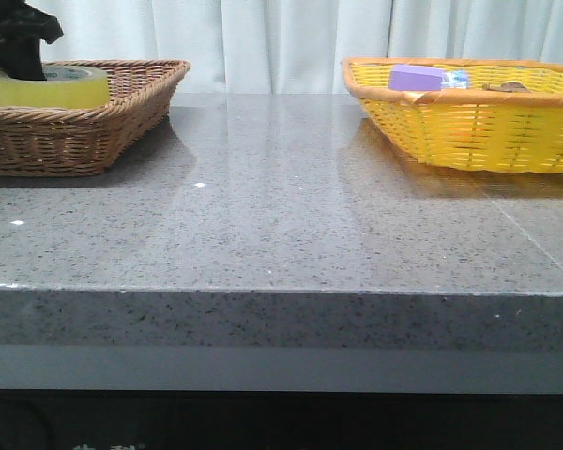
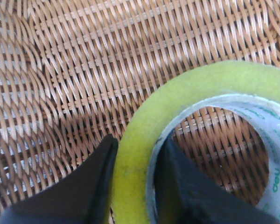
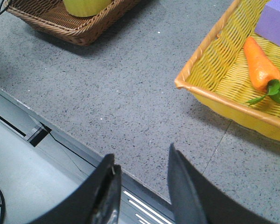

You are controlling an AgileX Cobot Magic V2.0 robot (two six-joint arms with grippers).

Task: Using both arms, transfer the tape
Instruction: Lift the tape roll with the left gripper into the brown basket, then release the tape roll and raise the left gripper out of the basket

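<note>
The tape, a wide yellow roll with a white core printed in green, lies flat in the brown wicker basket at the far left. My left gripper reaches down into that basket. In the left wrist view the left gripper is partly open at the tape, one finger on the outside of its wall and the other inside the core. My right gripper is open and holds nothing, hanging over the table's front edge. It is out of the front view.
A yellow basket stands at the far right with a purple block and a toy carrot in it. Grey stone tabletop lies between the two baskets. A curtain hangs behind.
</note>
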